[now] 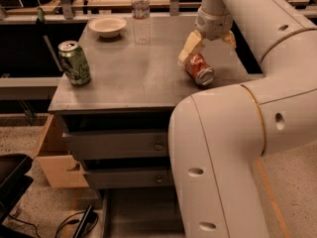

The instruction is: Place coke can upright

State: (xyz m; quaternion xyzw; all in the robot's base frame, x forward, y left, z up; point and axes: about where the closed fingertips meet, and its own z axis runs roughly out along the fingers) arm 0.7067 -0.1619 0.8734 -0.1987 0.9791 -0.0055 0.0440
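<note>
The coke can (199, 69), red with white lettering and a silver end, lies on its side near the right edge of the grey cabinet top (129, 68). My gripper (207, 50) hangs just above the can's far end. It is open, with one cream finger (190, 47) to the can's left and the other to its right, not closed on it. My large white arm fills the right and lower part of the view and hides the cabinet's right front corner.
A green can (75, 62) stands upright at the cabinet's left edge. A white bowl (107, 26) and a clear water bottle (140, 14) stand at the back. Drawers (119, 145) are below, and a cardboard box (57, 157) sits on the floor at left.
</note>
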